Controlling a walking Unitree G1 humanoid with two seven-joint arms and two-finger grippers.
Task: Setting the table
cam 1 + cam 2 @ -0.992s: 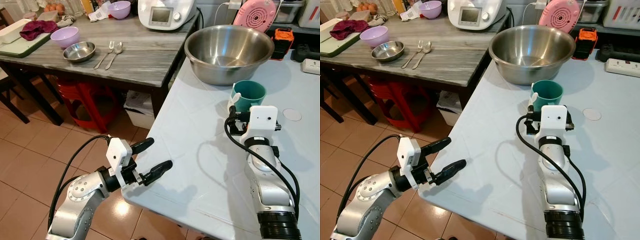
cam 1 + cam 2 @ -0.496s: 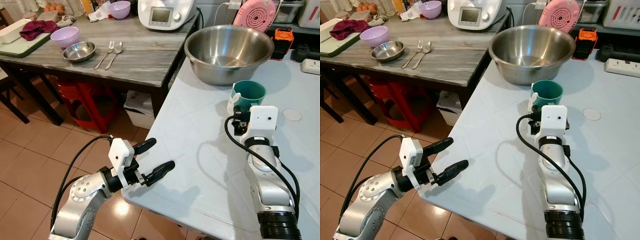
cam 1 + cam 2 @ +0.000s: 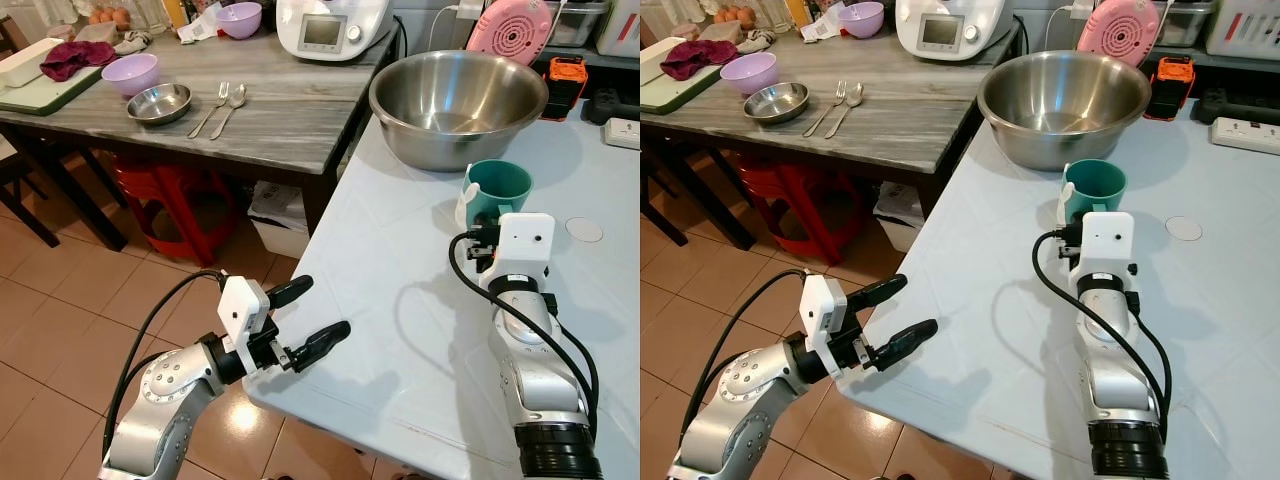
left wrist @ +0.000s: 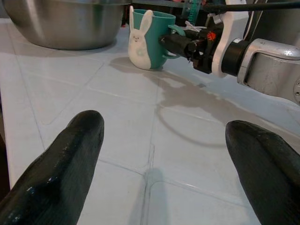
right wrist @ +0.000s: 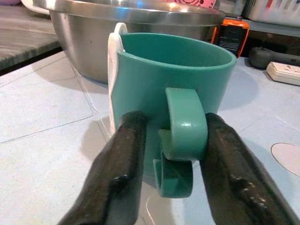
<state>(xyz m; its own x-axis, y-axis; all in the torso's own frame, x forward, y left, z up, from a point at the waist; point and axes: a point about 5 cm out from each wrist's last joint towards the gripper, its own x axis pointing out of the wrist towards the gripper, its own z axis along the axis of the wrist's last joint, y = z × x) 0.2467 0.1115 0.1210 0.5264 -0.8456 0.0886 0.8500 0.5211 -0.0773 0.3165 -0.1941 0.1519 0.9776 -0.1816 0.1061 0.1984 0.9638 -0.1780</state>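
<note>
Right gripper (image 5: 164,164) has stayed in place since 1 s ago: fingers now straddle the handle of the teal cup (image 3: 497,190), not yet clenched. Cup stands upright on the white table (image 3: 400,300), just beside the steel bowl (image 3: 457,105). Grasp judged imminent. Left gripper (image 3: 300,318) is held released at table edge.

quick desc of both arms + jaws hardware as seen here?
Both arms are silver metal tubes with black joint rings and looping black cables. Each wrist carries a white boxy camera housing. The left gripper and right gripper each have two long, rounded, glossy black jaws. Red-orange bits show at the right wrist in the left wrist view.
</note>
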